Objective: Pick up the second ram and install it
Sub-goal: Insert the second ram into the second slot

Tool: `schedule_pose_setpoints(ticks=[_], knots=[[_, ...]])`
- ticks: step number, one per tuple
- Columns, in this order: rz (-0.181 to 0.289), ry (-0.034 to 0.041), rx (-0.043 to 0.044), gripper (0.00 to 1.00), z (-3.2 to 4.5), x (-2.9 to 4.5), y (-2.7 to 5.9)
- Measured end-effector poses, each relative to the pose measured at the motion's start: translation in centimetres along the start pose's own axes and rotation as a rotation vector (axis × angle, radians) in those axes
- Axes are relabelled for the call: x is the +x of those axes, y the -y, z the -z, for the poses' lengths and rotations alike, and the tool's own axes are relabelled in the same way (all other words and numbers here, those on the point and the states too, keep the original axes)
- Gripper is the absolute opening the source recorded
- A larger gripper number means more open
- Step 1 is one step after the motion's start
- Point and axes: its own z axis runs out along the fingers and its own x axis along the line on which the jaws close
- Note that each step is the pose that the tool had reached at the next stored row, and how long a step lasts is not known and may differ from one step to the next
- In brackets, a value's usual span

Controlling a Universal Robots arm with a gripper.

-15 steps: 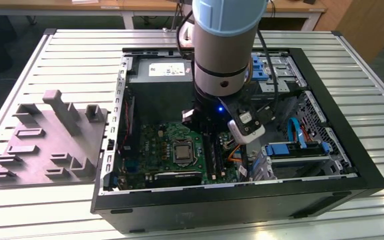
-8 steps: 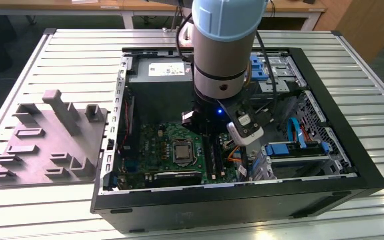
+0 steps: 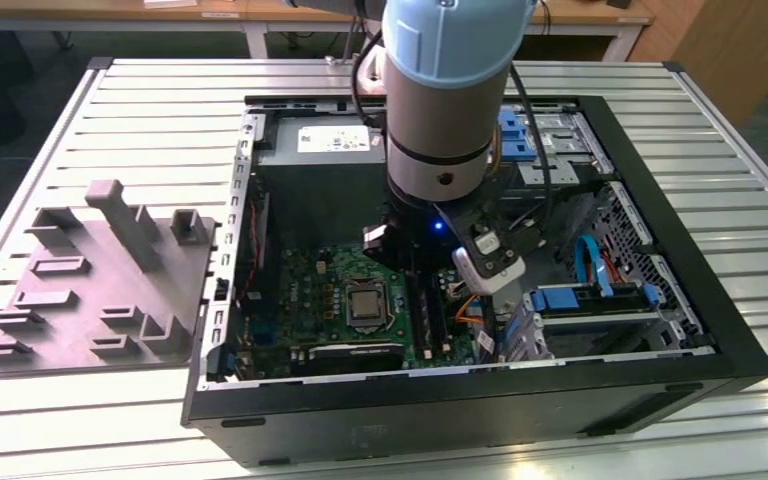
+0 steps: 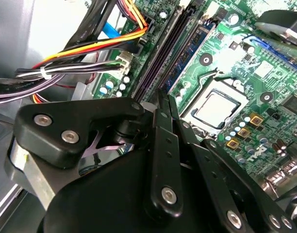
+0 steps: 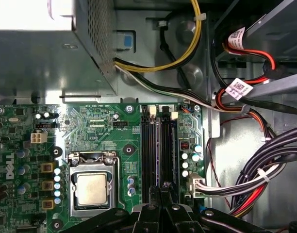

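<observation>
Ram [image 4: 191,54] stood edge-up in slot beside CPU [image 4: 217,108]. Gripper [image 4: 163,97] jaws pressed together, tips at ram's end. Judged light, stiff, brittle; handle by top edge, off chips.

Tray [image 3: 84,300] beside computer case [image 3: 491,410], claw [image 5: 160,188] over motherboard [image 5: 97,128] inside

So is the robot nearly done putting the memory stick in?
Partly. Done: the hand is inside the computer case, right over the black memory slots. In hand: I can't tell if it grips the second ram. Left: nothing here proves it's clicked in.
</observation>
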Motion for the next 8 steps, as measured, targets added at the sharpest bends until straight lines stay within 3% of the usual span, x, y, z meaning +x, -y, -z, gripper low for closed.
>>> schedule_pose_setpoints(ticks=[8], knots=[[0.000,-0.0001,0.0004,0.11,-0.18,0.05,0.02]])
